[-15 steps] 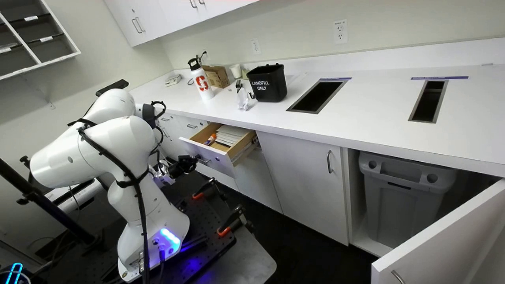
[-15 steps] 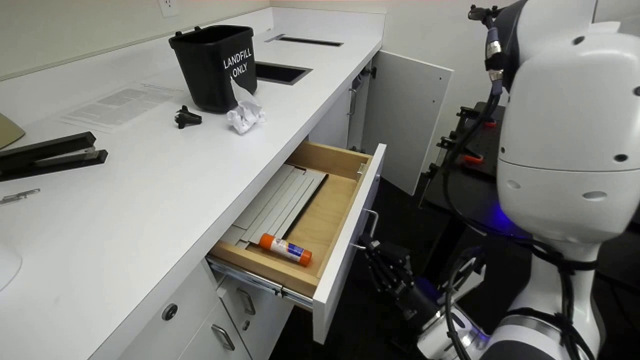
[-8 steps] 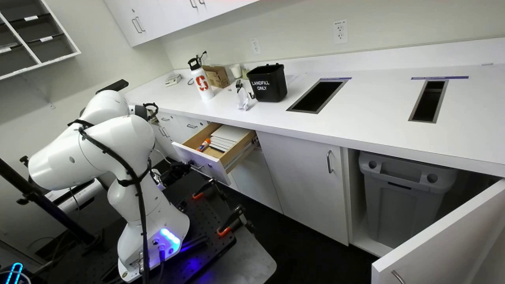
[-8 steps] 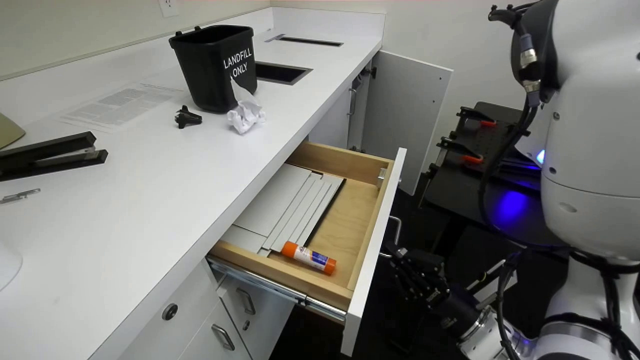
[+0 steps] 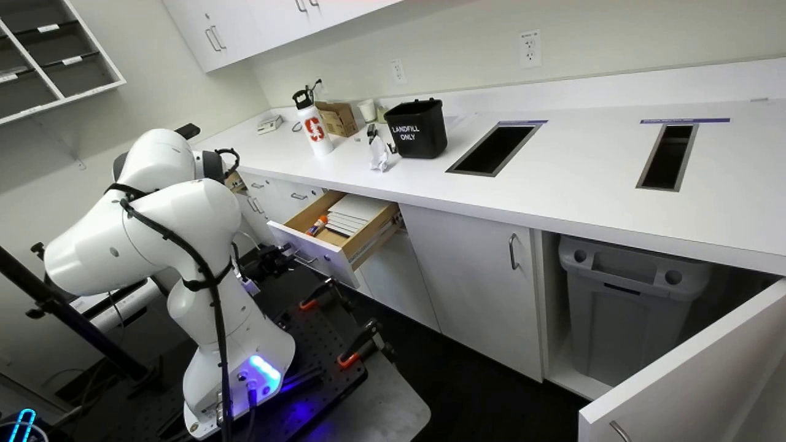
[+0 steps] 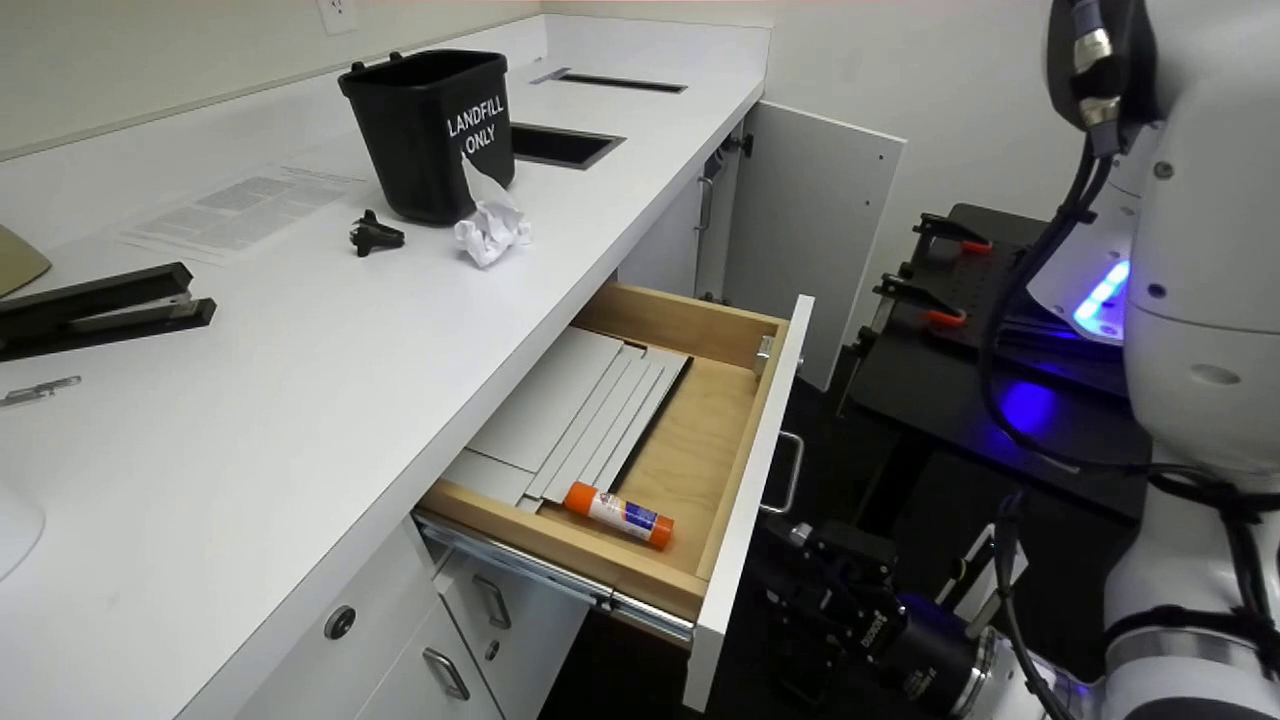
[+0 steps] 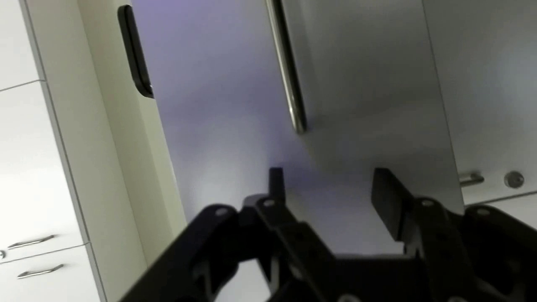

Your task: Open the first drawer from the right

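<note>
White-fronted drawer (image 6: 692, 445): out past the surface's (image 6: 300, 380) front edge, open enough, I'd say.
Claw (image 7: 329, 184): gaping wide, holding nothing, near the handle (image 7: 286, 69).
Handle: if a forward drift bumps it, the drawer could slide back.

In both exterior views soft, even light lay bright on the white counter (image 5: 589, 159) above the drawer (image 5: 316, 248), whereas the floor (image 6: 620, 680) beneath the drawer was almost black and a base lamp (image 5: 265, 368) threw a blue glow onto the dark table (image 6: 920, 385) in front of the drawer. In the wrist view the drawer's front (image 7: 235, 117) looked dim, tinged violet, with hazy patches of sheen, and the gripper (image 7: 329, 180) was dark and out of focus.
</note>
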Available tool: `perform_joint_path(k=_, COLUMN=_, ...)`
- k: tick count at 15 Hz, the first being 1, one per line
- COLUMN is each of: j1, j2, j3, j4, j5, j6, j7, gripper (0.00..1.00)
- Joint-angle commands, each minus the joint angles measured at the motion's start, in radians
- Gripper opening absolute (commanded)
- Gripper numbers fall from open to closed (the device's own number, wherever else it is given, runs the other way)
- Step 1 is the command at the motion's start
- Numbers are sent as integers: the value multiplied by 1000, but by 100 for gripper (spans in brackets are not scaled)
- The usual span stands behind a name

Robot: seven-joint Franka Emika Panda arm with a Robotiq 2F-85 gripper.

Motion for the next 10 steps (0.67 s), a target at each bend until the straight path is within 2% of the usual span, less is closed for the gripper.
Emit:
perform_joint_path(k=1, j1=-48, j2=-165, j3=39, j4=-144, j5=-28, j6=115, j7=9, gripper=90)
perform_joint_path(k=3, j1=-65, j2=-242, j3=62, j4=-186, j5=-10, j6=150, j7=4, gripper=100)
perform_joint_path(k=10, j1=-140, j2=-523, j3=123, j4=-322, j5=92, j6=176, j7=-81, gripper=100)
